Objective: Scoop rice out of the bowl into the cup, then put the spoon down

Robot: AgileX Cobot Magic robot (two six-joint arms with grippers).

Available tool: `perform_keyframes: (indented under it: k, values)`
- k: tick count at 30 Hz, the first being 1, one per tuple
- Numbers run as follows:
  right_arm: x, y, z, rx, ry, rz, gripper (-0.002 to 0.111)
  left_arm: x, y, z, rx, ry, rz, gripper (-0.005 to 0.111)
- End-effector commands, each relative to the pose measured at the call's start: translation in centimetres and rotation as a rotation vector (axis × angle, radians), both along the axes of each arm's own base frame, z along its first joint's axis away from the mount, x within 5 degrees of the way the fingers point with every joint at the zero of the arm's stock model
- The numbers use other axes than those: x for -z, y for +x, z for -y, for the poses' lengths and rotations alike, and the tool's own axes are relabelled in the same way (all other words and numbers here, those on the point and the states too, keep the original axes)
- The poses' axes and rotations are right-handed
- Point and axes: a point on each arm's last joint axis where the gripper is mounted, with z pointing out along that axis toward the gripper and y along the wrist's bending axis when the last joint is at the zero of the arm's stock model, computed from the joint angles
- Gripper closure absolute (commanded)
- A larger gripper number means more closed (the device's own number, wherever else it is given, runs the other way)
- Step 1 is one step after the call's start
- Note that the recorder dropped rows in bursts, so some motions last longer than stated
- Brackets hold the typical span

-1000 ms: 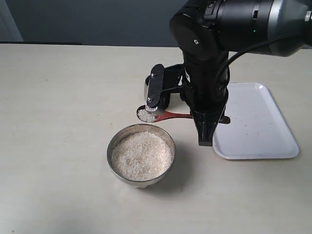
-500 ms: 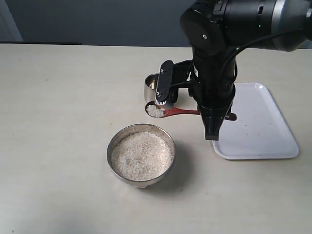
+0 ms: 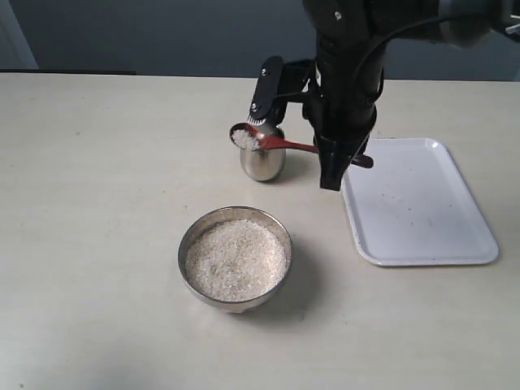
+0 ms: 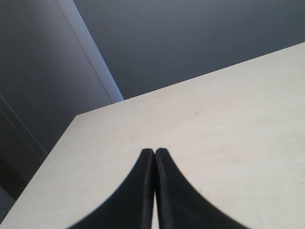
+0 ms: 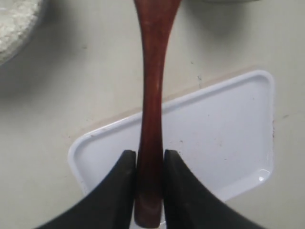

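The steel bowl (image 3: 193,237) sits near the front of the table, full of white rice (image 3: 236,260). Behind it stands the small steel cup (image 3: 262,162). The reddish-brown wooden spoon (image 3: 286,145) is held level, its scoop heaped with rice (image 3: 244,138) just over the cup's left rim. My right gripper (image 3: 348,159) is shut on the spoon's handle (image 5: 151,95) near its end, with the jaws (image 5: 150,157) pressed against both sides. My left gripper (image 4: 154,151) is shut and holds nothing, over bare table; the exterior view does not show it.
A white tray (image 3: 422,203) lies right of the cup and bowl, under the right arm; its corner (image 5: 224,138) shows beneath the spoon handle. A dark wall runs behind the table's far edge.
My right gripper has carried the rice-loaded spoon up and back, from beside the bowl's far rim to above the cup. The bowl and cup have not moved.
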Motion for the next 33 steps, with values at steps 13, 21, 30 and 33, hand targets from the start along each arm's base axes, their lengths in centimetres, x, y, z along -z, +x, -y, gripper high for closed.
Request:
perform_keyframes:
  k: [13, 21, 30, 33]
  values:
    - [1.5, 3.8, 2.3, 0.070, 0.012, -0.015, 0.109, -0.1, 0.0, 0.0, 0.006, -0.009, 0.008, 0.106]
    - [2.9, 5.4, 1.9, 0.088, 0.029, -0.026, 0.109, -0.1, 0.0, 0.0, 0.006, -0.010, 0.008, 0.106]
    - [1.6, 8.3, 1.3, 0.138, 0.143, 0.028, 0.109, -0.1, 0.0, 0.0, 0.006, -0.010, 0.008, 0.106]
    - [2.2, 8.6, 1.3, 0.138, 0.131, 0.025, 0.109, -0.1, 0.0, 0.0, 0.006, -0.010, 0.008, 0.106]
